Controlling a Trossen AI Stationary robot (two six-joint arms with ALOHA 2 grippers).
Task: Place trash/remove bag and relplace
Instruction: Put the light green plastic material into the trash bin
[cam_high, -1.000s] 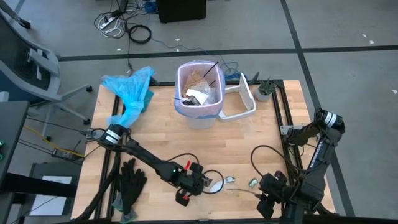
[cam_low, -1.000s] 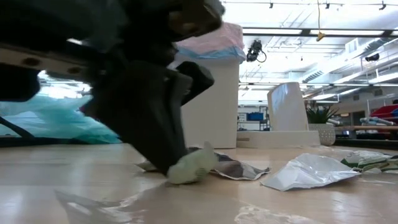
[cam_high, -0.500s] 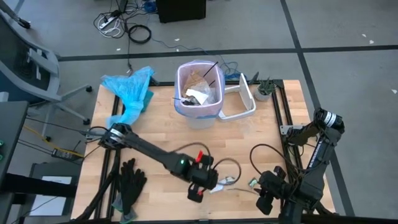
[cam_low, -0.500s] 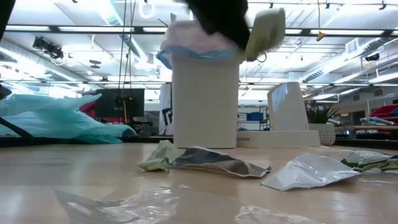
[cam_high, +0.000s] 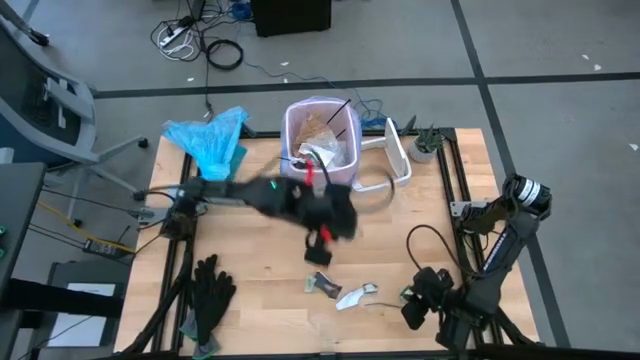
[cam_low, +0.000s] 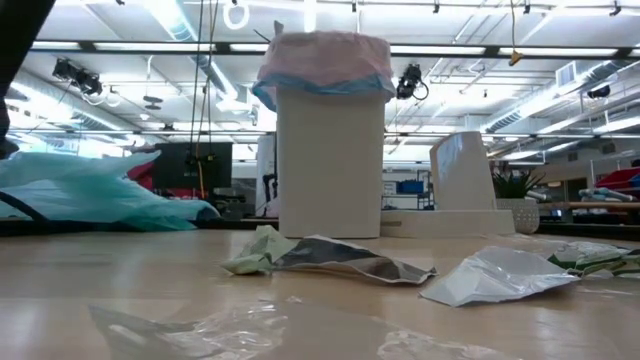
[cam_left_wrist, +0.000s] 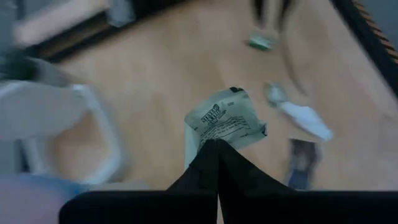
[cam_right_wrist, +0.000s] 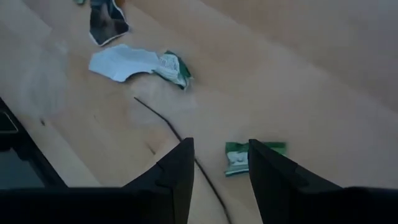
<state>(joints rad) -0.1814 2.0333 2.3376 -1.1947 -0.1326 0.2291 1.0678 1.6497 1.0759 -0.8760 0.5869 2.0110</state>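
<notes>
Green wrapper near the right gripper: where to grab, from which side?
Pinch the green wrapper from straight above, across its narrow width: it lies flat on the table, crumpled, nothing touching it. The right gripper is open beside it.

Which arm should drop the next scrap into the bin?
Left. The left gripper is shut on a printed wrapper, held up beside the bin. The right gripper is open, low near the table's front edge.

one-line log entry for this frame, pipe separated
left gripper: shut on printed wrapper, above table near bin | right gripper: open, moving down at near edge | scraps on table
</notes>
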